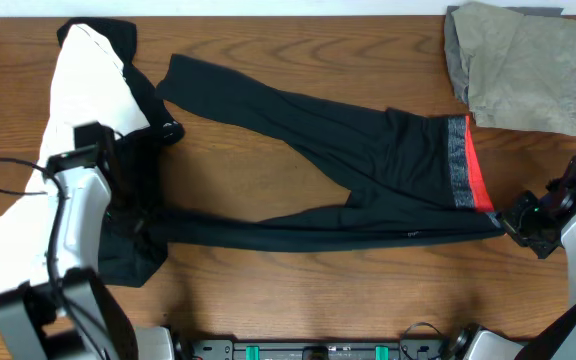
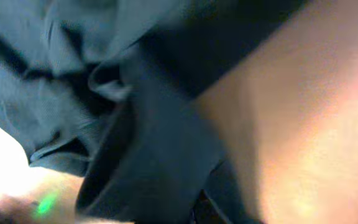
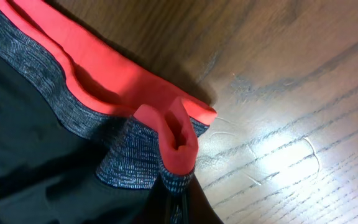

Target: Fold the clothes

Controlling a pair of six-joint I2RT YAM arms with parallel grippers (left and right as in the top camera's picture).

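Long black leggings (image 1: 368, 160) lie spread across the wooden table, the grey and red-orange waistband (image 1: 463, 165) at the right. My right gripper (image 1: 506, 222) is shut on the waistband's near corner. The right wrist view shows that corner (image 3: 178, 140) folded up and pinched at the gripper (image 3: 179, 199). My left gripper (image 1: 133, 222) is down at the ankle end of the near leg. The left wrist view is blurred; the dark leg fabric (image 2: 160, 155) runs into the gripper (image 2: 185, 214), which is shut on it. The far leg (image 1: 228, 90) stretches to the upper left.
A white piece (image 1: 83, 100) lies at the left under my left arm, with a black piece (image 1: 128, 260) beneath and beside it. A folded khaki piece (image 1: 523, 65) sits at the back right corner. Bare wood (image 1: 298, 290) runs along the front edge.
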